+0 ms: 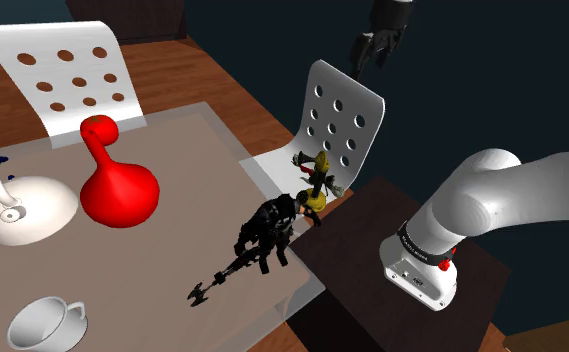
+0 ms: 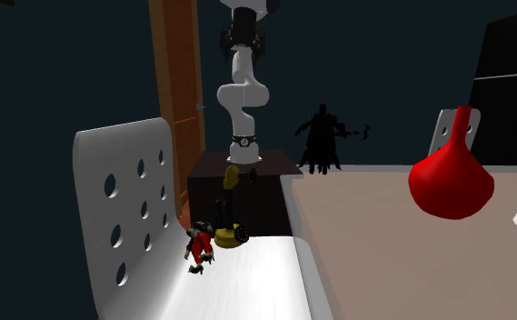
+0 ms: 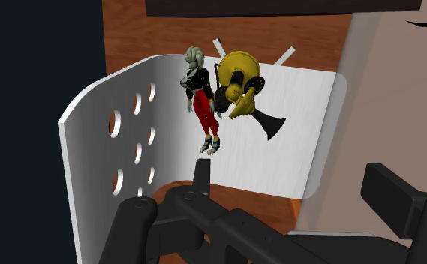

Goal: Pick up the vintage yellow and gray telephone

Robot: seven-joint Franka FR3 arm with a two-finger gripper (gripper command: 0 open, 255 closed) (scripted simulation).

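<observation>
Telephone (image 3: pixel 238 90): yellow with dark parts, apparently upright, on the white seat of a perforated chair (image 3: pixel 294 150) off the worktop's (image 1: pixel 202 150) right edge in the shoulder view. Figurine (image 3: pixel 202 97): red and black, just beside the telephone on the chair-back side; contact cannot be told. End effector (image 3: pixel 257 195): fingers apart, empty, high above the chair and well clear of the telephone. Dark figure (image 1: pixel 272 225) and red vase (image 1: pixel 117 185): on the worktop, apart from the chair. Step, judged: approach, grasp not yet begun. Next move, judged: descend, centre the fingers on the telephone and avoid the figurine and chair back.
</observation>
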